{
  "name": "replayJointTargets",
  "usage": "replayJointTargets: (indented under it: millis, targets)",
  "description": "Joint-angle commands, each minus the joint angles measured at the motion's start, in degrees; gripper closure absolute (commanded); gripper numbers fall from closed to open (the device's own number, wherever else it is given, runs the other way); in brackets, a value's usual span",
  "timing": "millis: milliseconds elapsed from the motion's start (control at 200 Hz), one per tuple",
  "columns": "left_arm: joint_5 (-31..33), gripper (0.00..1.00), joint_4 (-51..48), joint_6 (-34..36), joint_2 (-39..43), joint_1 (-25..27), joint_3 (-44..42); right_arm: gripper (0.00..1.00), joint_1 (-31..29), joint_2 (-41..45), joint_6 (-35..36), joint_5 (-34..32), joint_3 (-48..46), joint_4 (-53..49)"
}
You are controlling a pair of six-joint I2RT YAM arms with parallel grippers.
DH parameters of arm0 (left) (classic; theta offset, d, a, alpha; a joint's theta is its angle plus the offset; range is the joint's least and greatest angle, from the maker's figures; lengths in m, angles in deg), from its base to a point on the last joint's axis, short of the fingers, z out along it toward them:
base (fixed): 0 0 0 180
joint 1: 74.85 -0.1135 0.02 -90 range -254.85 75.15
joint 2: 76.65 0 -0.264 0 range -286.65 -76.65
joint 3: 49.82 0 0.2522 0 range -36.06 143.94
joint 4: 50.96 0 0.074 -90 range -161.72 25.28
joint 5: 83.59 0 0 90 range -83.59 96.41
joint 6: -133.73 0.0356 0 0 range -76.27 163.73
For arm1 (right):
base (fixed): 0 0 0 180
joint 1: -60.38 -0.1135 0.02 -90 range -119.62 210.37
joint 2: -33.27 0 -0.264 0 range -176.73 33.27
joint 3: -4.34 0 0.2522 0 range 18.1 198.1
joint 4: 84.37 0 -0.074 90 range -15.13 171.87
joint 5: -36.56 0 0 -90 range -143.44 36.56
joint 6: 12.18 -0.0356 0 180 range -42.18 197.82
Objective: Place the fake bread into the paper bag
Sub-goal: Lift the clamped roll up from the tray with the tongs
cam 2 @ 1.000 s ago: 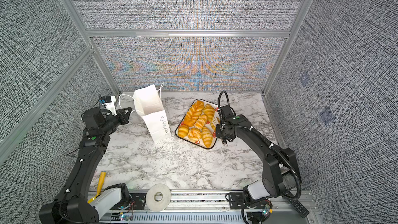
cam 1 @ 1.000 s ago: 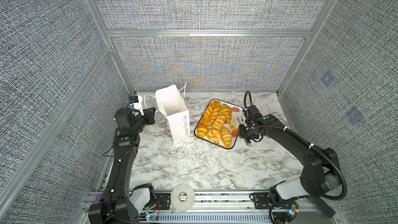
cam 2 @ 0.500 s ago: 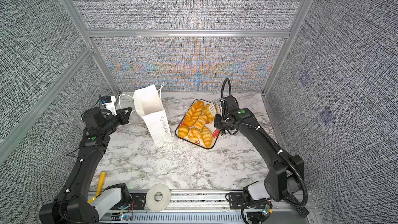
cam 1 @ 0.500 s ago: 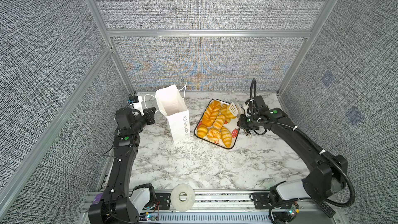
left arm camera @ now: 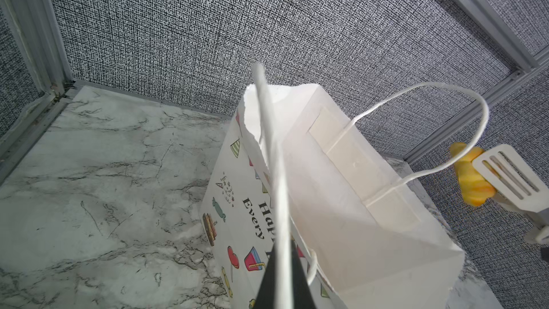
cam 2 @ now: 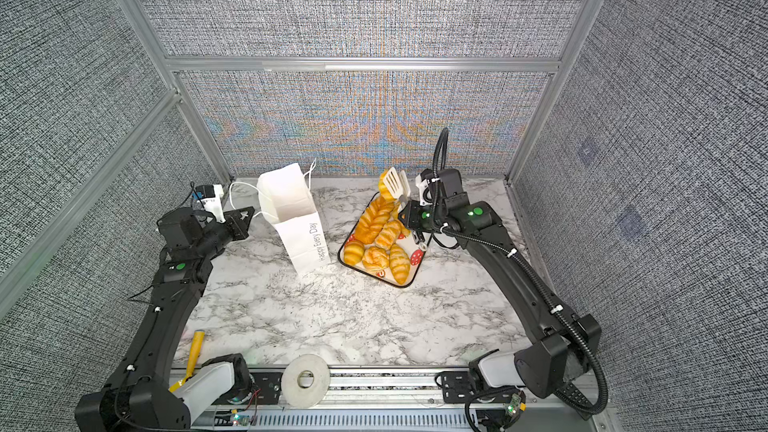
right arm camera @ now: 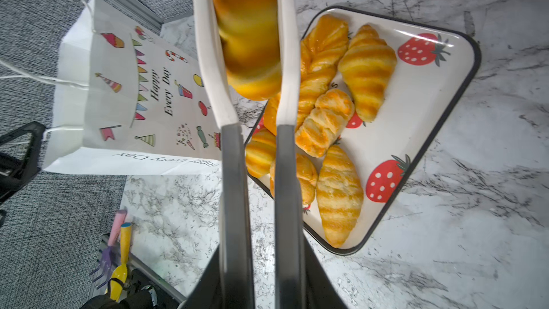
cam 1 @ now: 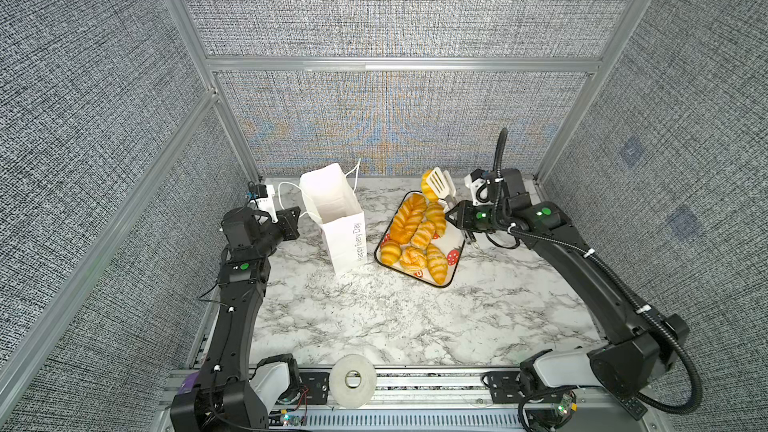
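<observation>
Bread roll (cam 1: 425, 182) is held in tongs (cam 1: 437, 180) clamped by right gripper (cam 1: 451, 212) over tray (right arm camera: 430, 90) far corner; paper bag (cam 1: 345, 234) mouth, cord handle (left arm camera: 269, 150) pinched by left gripper (cam 1: 296, 213), is located leftward along back edge of table (cam 1: 374, 326).

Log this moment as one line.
left fingers: shut on bag handle | right fingers: shut on tongs | tongs: clamp one bread, off tray | bag: standing, open
</observation>
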Motion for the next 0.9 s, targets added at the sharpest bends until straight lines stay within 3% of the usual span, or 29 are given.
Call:
replayJointTargets:
  millis: [0,560,895]
  targets:
    - [0.3,1.0,0.5,0.6,0.2,0.0,0.0,0.7,-1.4,0.6,-0.4,3.9,0.7,5.9]
    - [0.5,1.0,0.4,0.7,0.5,-0.1,-0.1,0.69,-13.5,4.4,4.8,2.9,1.4,17.3]
    - [0.5,1.0,0.3,0.7,0.5,0.0,-0.2,0.69,-18.8,-2.6,6.6,1.9,8.0,17.5]
